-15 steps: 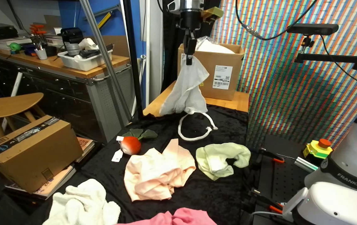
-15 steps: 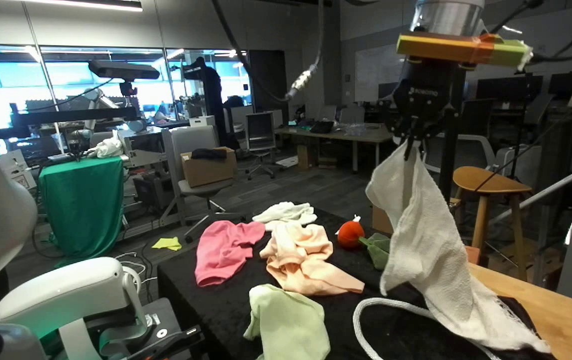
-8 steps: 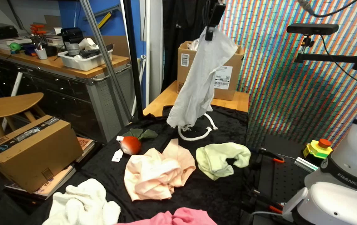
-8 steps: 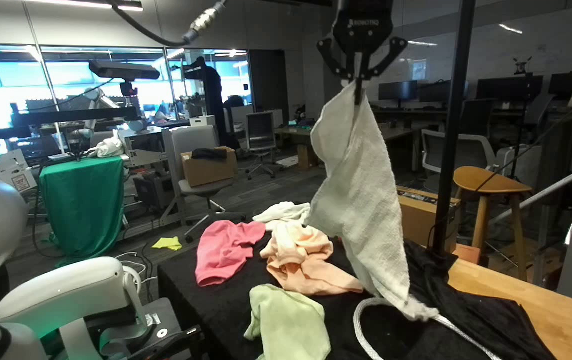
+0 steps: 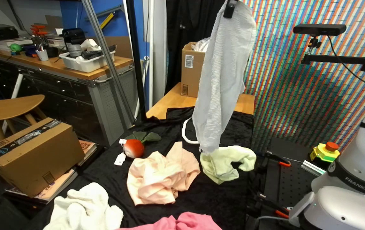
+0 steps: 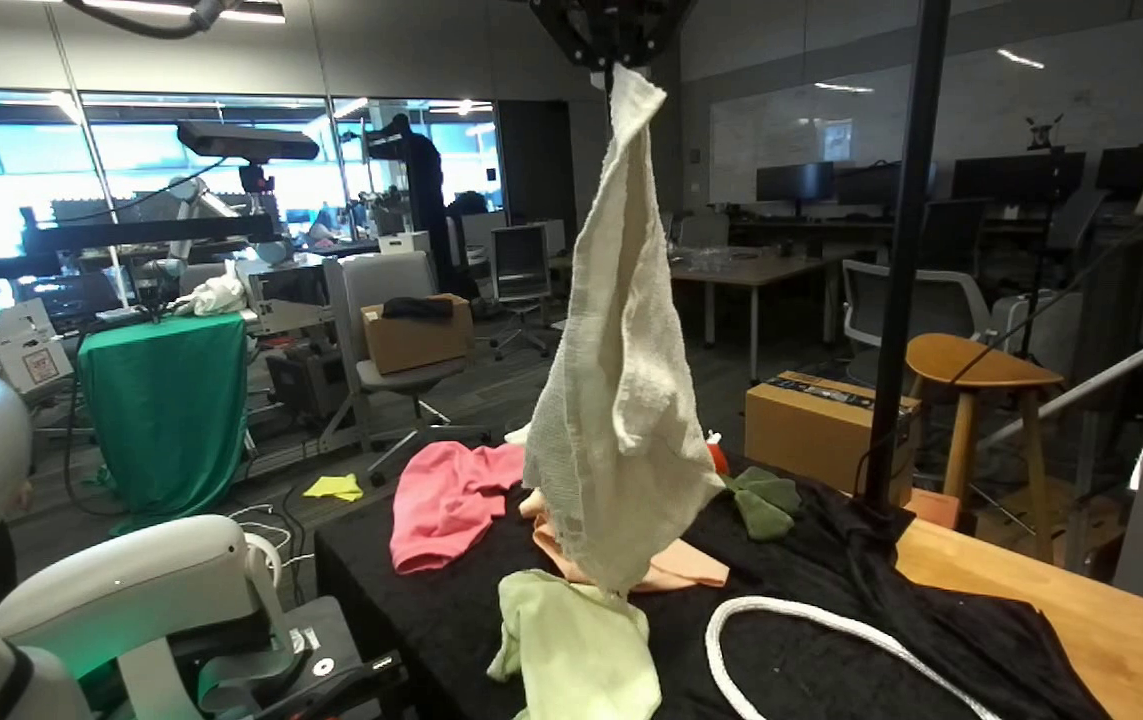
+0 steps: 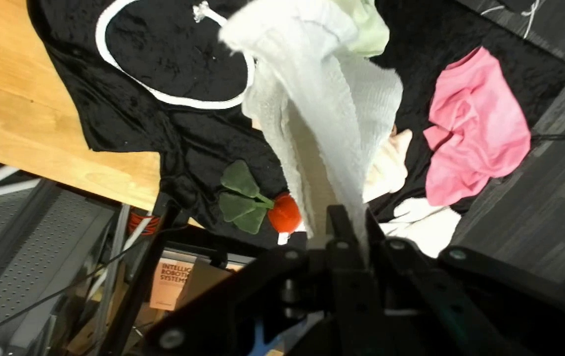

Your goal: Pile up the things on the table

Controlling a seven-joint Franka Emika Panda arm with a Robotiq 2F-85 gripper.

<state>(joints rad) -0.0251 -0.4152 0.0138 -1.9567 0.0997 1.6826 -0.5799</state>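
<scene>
While a white towel point(image 6: 621, 390) is pinched by the pincer point(image 7: 355, 213), "FRANKA EMIKA" can be read on the arm point(image 5: 358, 158).

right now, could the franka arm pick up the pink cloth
Probably not yet: its gripper is shut on the dangling white cloth, so it would likely need to let go first. Nothing appears to lie on top of the pink cloth, though.
</scene>
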